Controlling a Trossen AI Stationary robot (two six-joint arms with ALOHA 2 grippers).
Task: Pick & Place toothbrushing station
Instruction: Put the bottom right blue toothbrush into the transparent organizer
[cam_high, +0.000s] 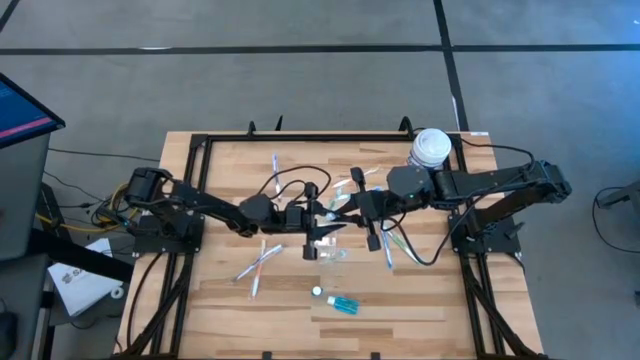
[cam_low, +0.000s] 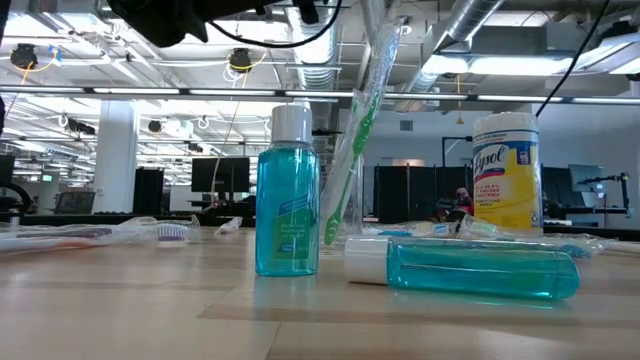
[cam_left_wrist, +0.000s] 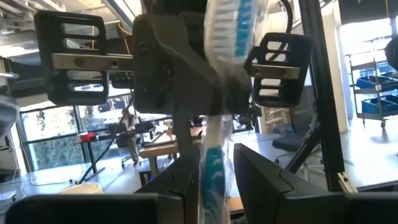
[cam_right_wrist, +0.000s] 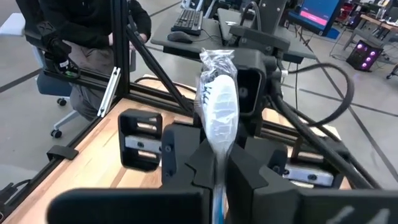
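Meeting mid-table, both grippers' jaws pinch one wrapped toothbrush.

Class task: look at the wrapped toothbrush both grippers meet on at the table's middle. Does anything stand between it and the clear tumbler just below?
Nothing visible does. The left gripper and right gripper both hold the wrapped toothbrush directly above the clear tumbler; only open air lies between.

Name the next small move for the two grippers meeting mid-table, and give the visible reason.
Probably the left gripper should let go: both it and the right gripper are closed on the same wrapped toothbrush, held above the table near the clear tumbler, so the handover looks complete.
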